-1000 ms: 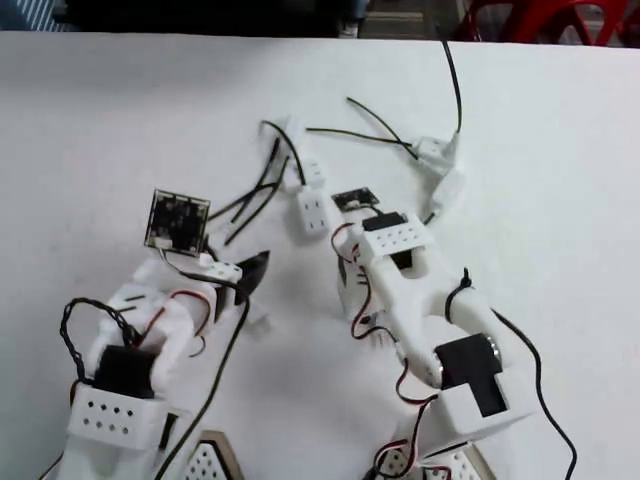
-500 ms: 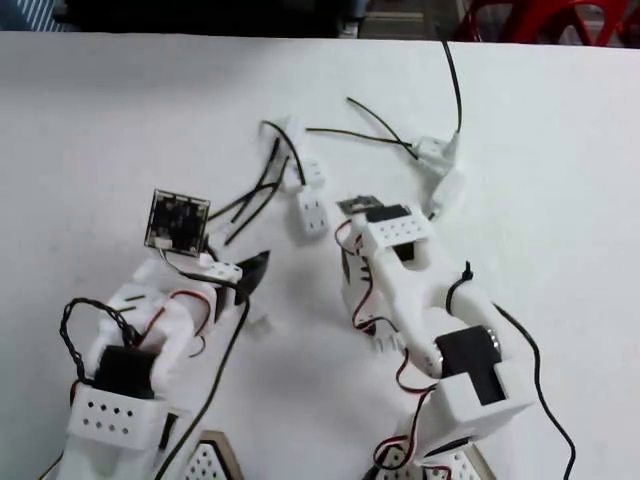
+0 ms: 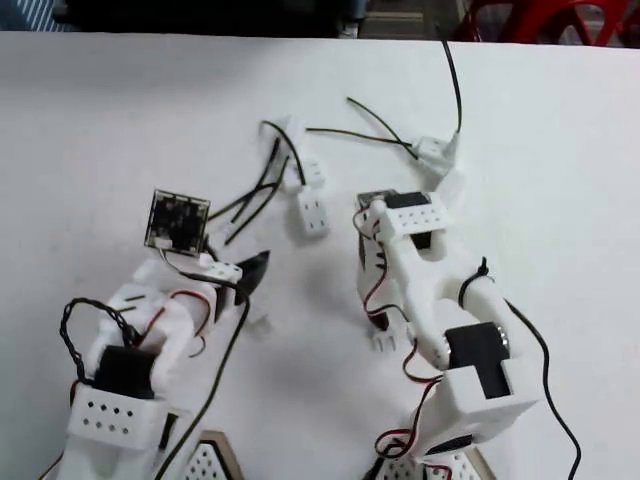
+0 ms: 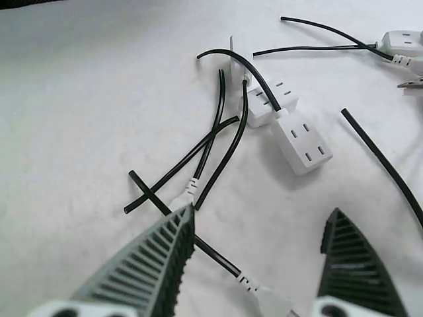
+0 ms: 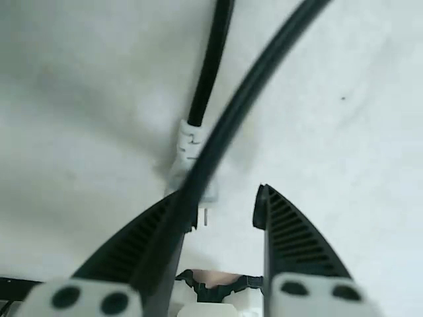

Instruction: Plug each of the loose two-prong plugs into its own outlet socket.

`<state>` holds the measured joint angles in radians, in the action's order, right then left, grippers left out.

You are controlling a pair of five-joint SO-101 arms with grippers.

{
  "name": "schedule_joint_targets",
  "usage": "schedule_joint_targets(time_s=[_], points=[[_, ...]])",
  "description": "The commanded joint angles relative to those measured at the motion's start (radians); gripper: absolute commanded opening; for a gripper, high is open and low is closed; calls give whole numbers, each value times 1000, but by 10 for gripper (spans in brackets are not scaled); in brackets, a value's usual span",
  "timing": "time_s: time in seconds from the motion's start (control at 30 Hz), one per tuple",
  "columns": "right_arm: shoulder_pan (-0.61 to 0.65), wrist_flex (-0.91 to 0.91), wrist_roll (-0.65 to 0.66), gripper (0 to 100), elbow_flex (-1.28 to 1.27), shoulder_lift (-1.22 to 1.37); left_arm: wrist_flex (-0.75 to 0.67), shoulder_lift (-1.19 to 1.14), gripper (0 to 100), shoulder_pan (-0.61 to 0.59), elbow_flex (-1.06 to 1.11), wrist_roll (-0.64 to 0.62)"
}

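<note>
Two white outlet blocks (image 4: 301, 135) (image 3: 313, 212) lie side by side mid-table, with black cords looping off them. My left gripper (image 4: 262, 211) stands open just short of them. A loose white plug (image 4: 271, 300) on a black cord lies on the table between its fingers, and a second cord end (image 4: 188, 188) lies by one finger. My right gripper (image 5: 225, 198) is open low over another white plug (image 5: 188, 165), which lies beside one fingertip. A black cord (image 5: 231, 119) crosses in front of that plug. In the high view the right arm's wrist (image 3: 405, 215) covers this spot.
A white connector block (image 3: 432, 150) with a black cord running off the far edge lies past the right arm. A small black circuit board (image 3: 178, 222) sits on the left arm. Bare white table (image 3: 120, 120) stretches to the left and far side.
The right arm has swung to the right and slightly forward, toward the white plug near the connector block. The left arm has kept still.
</note>
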<state>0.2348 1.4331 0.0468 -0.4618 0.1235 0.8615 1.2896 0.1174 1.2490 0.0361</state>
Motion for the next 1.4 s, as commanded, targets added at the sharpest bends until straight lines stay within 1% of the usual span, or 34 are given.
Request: schedule_joint_targets(time_s=[0.0,0.1,0.2,0.3,0.57,0.73,1.03,1.17,1.37], points=[[-4,5,2,128,26,-10,-20,15,308,-7,-8,-6],[51,-4,-6,124,0,-10,-20,15,308,-7,-8,-6],[94,-59,-8,124,-44,-10,-20,15,308,-7,-8,-6],[93,-117,-8,124,-77,-10,-20,15,308,-7,-8,-6],[93,-127,-8,120,-107,-10,-20,15,308,-7,-6,-6],[97,-128,-8,14,-101,-12,-20,15,308,-7,-6,-6],[93,-124,-5,25,-100,-19,-20,15,308,-7,-6,-6],[93,-111,-5,83,-100,-19,-20,15,308,-7,-6,-6],[93,-51,-6,87,-48,-21,-20,15,308,-7,-6,-6]])
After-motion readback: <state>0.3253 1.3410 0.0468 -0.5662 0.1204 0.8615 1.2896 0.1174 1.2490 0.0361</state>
